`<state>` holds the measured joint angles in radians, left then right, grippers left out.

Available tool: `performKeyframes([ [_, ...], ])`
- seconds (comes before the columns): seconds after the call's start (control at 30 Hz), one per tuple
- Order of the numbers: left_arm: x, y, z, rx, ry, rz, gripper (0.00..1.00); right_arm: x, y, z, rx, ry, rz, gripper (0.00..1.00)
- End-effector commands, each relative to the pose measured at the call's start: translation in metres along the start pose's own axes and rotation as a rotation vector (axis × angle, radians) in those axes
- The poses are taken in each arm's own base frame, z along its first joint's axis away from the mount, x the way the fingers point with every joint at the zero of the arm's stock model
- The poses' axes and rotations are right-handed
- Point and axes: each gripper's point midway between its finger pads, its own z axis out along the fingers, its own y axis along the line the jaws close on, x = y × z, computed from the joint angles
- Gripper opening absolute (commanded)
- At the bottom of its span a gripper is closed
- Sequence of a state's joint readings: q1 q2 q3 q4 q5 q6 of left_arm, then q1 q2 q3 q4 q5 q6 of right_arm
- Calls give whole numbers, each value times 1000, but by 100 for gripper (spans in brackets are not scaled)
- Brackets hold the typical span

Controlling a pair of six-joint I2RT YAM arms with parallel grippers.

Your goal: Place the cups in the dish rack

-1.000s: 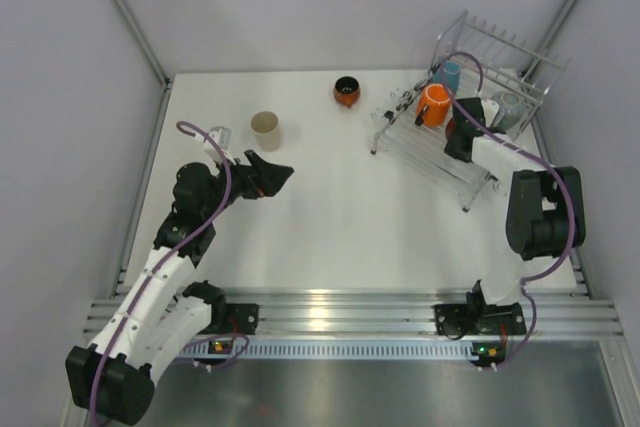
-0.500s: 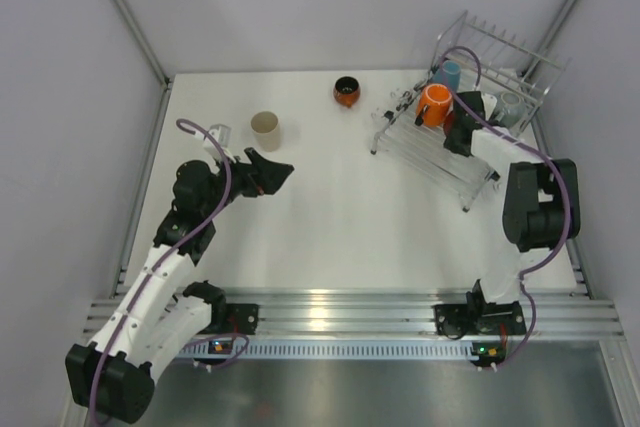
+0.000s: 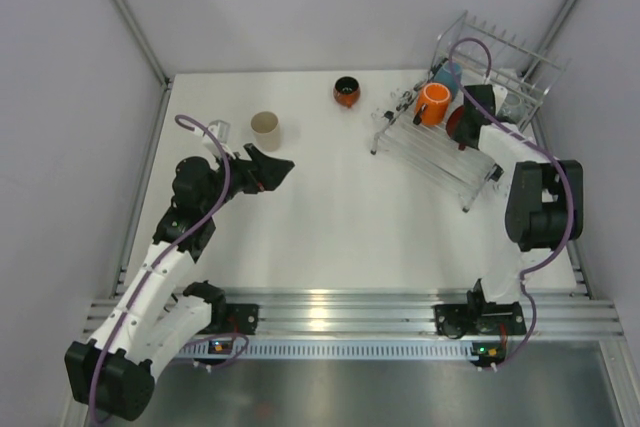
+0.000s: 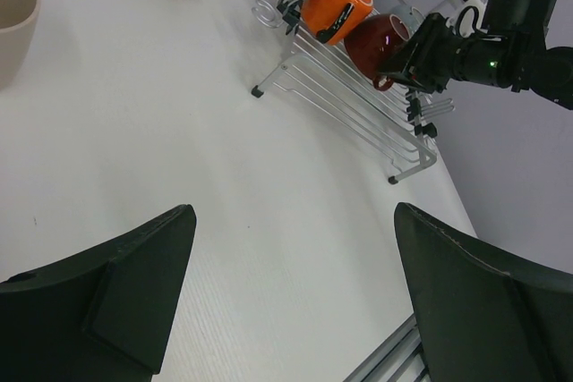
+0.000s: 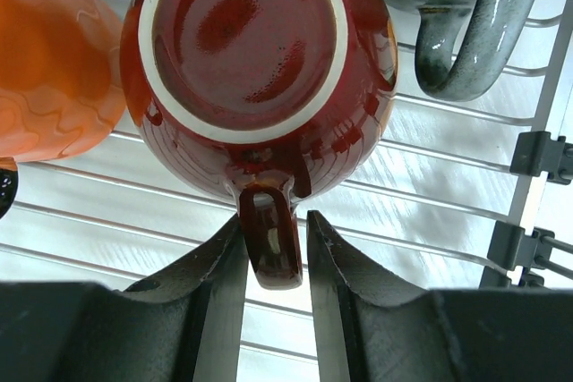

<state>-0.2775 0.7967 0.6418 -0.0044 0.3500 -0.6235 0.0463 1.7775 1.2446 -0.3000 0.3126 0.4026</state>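
Change: right gripper (image 5: 275, 221) pushed deeper over the dish rack (image 3: 430, 152), jaws now eased slightly apart.
Red mug (image 5: 255, 51): lying in the rack beside the orange cup (image 3: 432, 104), handle between the fingers, seemingly just released.
Left gripper (image 4: 294, 212): spread wide, empty, hovering near the beige tumbler (image 3: 265, 130).
Still waiting: tumbler, dark-and-orange cup (image 3: 346, 91).

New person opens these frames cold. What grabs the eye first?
The glossy dark red mug fills the right wrist view, base toward the camera, lying on the dish rack wires with its handle between the right gripper's fingers. Beside it, at the table's far right, sits a bright orange mug. The left gripper hangs wide open on the left, near a beige tumbler and a dark-and-orange cup, neither yet racked.
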Motion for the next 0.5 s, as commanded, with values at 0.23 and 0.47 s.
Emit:
performKeyframes([
  [0.23, -22, -15, 1, 33, -63, 0, 98, -21, -19, -31, 33, -57, 4, 32],
  [0.47, -36, 21, 8, -193, -82, -23, 96, -30, -12, -71, -66, -74, 4, 32],
])
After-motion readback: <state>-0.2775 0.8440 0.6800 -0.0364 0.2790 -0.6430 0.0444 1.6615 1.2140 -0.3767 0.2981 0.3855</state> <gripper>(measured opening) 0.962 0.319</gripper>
